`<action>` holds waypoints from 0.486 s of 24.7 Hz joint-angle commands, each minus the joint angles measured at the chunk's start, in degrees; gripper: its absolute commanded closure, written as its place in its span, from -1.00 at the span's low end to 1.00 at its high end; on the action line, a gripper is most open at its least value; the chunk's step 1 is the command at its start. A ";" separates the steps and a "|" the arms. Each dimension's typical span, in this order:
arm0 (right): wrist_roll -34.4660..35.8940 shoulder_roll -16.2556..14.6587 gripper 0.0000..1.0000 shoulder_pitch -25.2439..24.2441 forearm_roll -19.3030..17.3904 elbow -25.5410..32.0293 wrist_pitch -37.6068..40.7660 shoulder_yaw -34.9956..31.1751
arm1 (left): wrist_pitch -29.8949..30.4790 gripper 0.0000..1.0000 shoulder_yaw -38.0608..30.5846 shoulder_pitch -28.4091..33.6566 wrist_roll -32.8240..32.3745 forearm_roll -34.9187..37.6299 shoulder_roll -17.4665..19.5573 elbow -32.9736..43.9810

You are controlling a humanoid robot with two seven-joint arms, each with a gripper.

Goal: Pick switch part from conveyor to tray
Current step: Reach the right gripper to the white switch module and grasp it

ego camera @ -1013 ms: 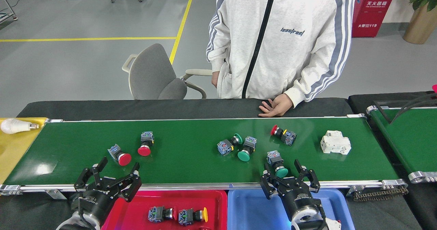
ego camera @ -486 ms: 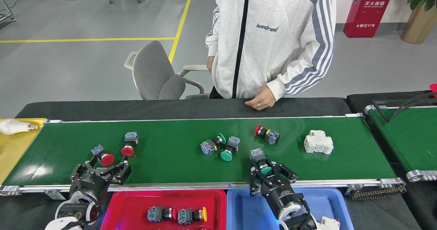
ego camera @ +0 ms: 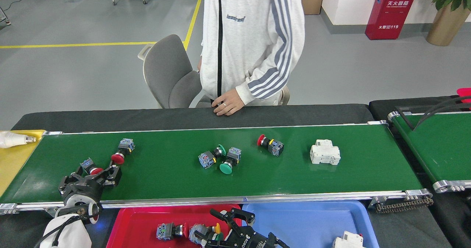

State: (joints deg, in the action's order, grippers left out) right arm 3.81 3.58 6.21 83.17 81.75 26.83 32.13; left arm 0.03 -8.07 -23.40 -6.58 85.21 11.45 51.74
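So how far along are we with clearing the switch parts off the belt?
Done: at least two switch parts lie in the red tray. In hand: the right gripper is over that tray beside a green-capped part; it has let go. The left gripper is around a red-capped switch on the conveyor. Left: four more switches.

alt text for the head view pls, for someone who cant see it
The left gripper closes around a red-capped switch at the left end of the green conveyor, while the right gripper hangs over the red tray of switches. Four more switches and a white breaker lie on the belt; a person stands behind.
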 commanded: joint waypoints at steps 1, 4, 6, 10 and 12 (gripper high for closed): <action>0.85 0.29 -0.98 0.65 -0.64 1.13 0.50 -0.49 | 0.05 0.53 -0.02 -0.86 4.30 -1.72 0.94 0.21; 0.85 -0.85 -0.97 -1.46 -3.28 4.91 -0.38 -6.82 | 3.22 0.68 -0.20 0.63 5.00 -2.77 0.94 1.17; 0.85 -0.77 -0.98 -6.82 -3.45 7.82 -2.75 -15.08 | 6.38 0.74 -0.28 2.57 5.00 -2.95 0.76 4.42; 1.55 -0.15 -0.98 -13.06 -3.81 10.19 -15.39 -28.43 | 24.82 0.73 -0.37 15.21 5.00 -4.53 0.85 21.28; 3.58 -0.15 -0.98 -14.65 -3.72 10.19 -20.77 -31.69 | 33.45 0.69 -0.90 21.81 5.00 -4.88 0.68 30.88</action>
State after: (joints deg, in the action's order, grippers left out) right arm 5.63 3.01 -8.35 79.55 91.01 11.34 2.01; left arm 25.07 -8.35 -2.88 -2.16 80.70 11.64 77.74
